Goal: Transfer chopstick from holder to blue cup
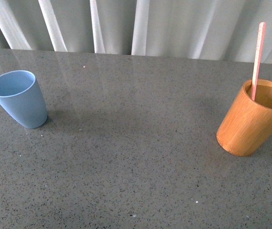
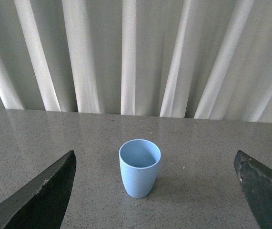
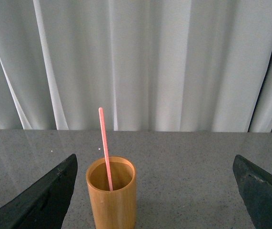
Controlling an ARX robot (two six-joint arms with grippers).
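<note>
The pink-red chopstick (image 1: 257, 57) stands nearly upright in the orange-brown holder (image 1: 250, 121) at the table's right side. The light blue cup (image 1: 20, 98) stands empty at the left. Neither arm shows in the front view. In the left wrist view the blue cup (image 2: 139, 168) stands ahead between the wide-open fingers of my left gripper (image 2: 156, 191), well apart from them. In the right wrist view the holder (image 3: 112, 194) with the chopstick (image 3: 105, 145) stands ahead of my open right gripper (image 3: 155, 191), nearer one finger (image 3: 47, 198).
The grey speckled table (image 1: 136, 157) lies between the two cups. White pleated curtains (image 1: 140, 26) hang right behind the table's far edge.
</note>
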